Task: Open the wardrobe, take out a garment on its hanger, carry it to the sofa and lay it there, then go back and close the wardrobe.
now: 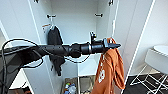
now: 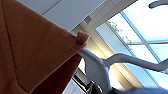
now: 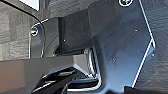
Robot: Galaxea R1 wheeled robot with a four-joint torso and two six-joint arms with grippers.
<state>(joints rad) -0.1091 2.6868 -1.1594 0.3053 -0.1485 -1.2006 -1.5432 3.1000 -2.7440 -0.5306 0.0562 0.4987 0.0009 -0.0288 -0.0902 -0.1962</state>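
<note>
The wardrobe point(image 1: 75, 25) stands open in the head view, both doors swung wide. My left arm reaches across from the left at mid height. Its left gripper point(image 1: 115, 45) is shut at the top of the rust-orange garment point(image 1: 110, 70), which hangs long and loose in front of the wardrobe's right side. The white printed mark point(image 1: 101, 75) faces me. In the left wrist view the orange garment point(image 2: 32, 50) sits very close, with a pale curved bar of the hanger point(image 2: 125, 60) beside it. The right wrist view gives dark robot parts; no grasp is readable there.
A black shirt point(image 1: 55, 47) hangs inside the wardrobe at the left. Low bins with small items point(image 1: 71, 87) sit on the wardrobe floor. The open right door point(image 1: 130, 32) stands close to the garment. A white table and wire-legged chair point(image 1: 156, 58) are at the right.
</note>
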